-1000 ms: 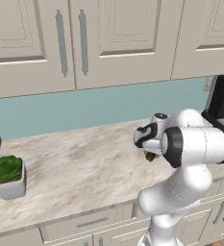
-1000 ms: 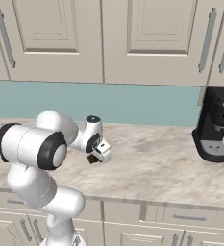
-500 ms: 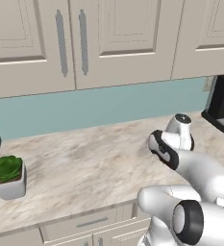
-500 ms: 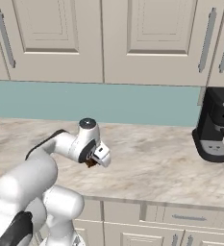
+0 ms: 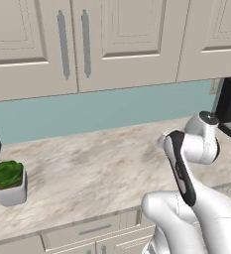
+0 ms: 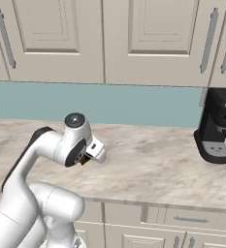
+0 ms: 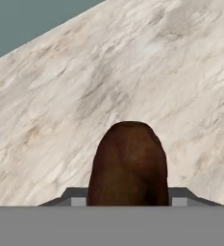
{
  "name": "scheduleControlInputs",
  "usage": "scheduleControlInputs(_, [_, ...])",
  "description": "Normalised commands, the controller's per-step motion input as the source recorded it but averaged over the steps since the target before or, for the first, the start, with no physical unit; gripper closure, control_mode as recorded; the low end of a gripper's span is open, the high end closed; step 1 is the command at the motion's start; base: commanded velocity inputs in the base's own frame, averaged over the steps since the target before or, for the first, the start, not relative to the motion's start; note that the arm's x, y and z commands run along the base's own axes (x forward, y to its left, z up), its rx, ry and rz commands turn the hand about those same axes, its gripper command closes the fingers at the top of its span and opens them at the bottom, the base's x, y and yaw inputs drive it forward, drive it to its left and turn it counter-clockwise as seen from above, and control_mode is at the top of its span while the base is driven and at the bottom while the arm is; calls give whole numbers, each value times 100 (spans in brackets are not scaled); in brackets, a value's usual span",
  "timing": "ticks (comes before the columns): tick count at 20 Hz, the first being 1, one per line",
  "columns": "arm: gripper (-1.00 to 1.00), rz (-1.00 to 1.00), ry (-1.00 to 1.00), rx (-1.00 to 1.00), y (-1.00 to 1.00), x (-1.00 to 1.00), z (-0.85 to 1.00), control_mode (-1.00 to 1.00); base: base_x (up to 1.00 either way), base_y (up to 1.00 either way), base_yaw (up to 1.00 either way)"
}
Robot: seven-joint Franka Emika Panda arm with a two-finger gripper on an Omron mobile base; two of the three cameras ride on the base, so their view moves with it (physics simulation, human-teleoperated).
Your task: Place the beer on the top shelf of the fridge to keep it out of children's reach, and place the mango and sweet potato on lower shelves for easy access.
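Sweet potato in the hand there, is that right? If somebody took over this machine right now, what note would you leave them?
Hand: shut on the sweet potato, a dark brown lump seen between the fingers in the hand view and held above the marble counter.
Nearby: a black coffee machine to the right, a small potted plant at the counter's left end, beige cupboards above.
Done: sweet potato picked up.
Left: carry it to a lower fridge shelf. How far the beer and mango have got cannot be told from here.
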Motion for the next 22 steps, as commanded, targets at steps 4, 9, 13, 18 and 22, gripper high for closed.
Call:
scheduleControlInputs(4, [100,14,-2,-1,0,-42,78,-100,0,0,0])
scheduleControlInputs(9, [100,16,0,-3,2,-36,66,-100,0,0,0])
scheduleControlInputs(13, [100,15,0,-7,16,-30,49,-100,0,0,0])
scheduleControlInputs(18, [100,13,0,-9,17,-38,26,100,-13,4,3])
scheduleControlInputs(22, [100,0,0,0,0,0,0,100,-88,8,12])
